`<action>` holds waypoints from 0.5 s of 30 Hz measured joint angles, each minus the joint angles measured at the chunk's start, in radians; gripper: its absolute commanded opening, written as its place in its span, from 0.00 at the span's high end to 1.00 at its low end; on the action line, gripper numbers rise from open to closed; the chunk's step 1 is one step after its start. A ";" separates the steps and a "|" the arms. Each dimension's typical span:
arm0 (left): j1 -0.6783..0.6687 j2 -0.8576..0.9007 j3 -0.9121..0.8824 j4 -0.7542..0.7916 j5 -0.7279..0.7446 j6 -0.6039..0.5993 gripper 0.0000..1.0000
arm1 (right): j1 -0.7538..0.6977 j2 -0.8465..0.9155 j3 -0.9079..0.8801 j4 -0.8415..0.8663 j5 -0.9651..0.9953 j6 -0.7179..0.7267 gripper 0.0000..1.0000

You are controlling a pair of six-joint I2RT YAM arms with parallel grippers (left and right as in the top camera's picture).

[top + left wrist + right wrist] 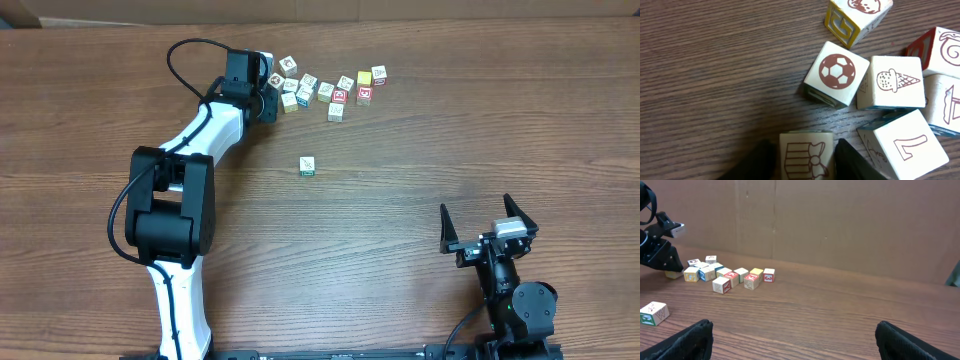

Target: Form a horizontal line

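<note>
Your left tool point(806, 161) was down on the worktop point(450, 120) near its far edge, at the left end of the loose cluster point(330, 90) of picture cubes. Its two dark fingers point(760, 162) stood narrow, one against each side of a striped-picture cube point(805, 149), so the tool was closed on that cube. The cube sat flat on the wood, picture face up.

Just beyond it in the left wrist view lay the football cube point(836, 75), tilted a little. Touching the football cube's right side was the ice-cream cube point(892, 82). A cube marked 7 point(907, 147) lay just right of the held one, near it but apart. A yellow-sided cube point(855, 17) sat farther off, and a red-sided cube point(940, 50) showed at the right border.

The cubes for your horizontal line were not yet in a row. Most lay irregularly in the cluster along the far edge, about midway across. One white-and-green cube point(307, 166) stood alone toward the middle of the worktop, well apart from the cluster on its near side.

Your right tool point(477, 215) hung near the near right corner, fingers spread wide with nothing between them, well apart from every cube.
</note>
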 measured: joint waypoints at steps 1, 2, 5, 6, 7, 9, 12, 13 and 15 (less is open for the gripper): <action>0.000 0.000 0.000 0.000 0.000 0.000 0.55 | 0.000 0.000 0.000 0.000 0.000 0.001 0.00; 0.000 0.000 0.000 0.000 0.000 0.000 0.55 | 0.000 0.000 0.000 0.000 0.000 0.000 0.00; 0.000 0.000 0.000 0.000 0.000 0.000 0.53 | 0.000 0.000 0.000 0.000 0.000 0.001 0.00; 0.000 0.000 0.000 0.000 0.000 0.000 0.54 | 0.000 0.000 0.000 0.000 0.000 0.001 0.00; 0.000 0.000 0.000 0.001 0.000 0.000 0.55 | 0.000 0.000 0.000 0.000 0.000 0.001 0.00; 0.000 0.002 0.000 0.008 0.000 -0.001 0.61 | 0.000 0.000 0.000 0.000 0.000 0.001 0.00; 0.000 0.004 0.000 0.024 0.000 -0.003 0.68 | 0.000 0.000 0.000 0.000 0.000 0.001 0.00; 0.000 0.005 0.000 0.025 0.000 -0.002 0.69 | 0.000 0.000 0.000 0.000 0.000 0.001 0.00; 0.000 0.005 0.000 0.026 0.000 -0.002 0.70 | 0.000 0.000 0.000 0.000 0.000 0.001 0.00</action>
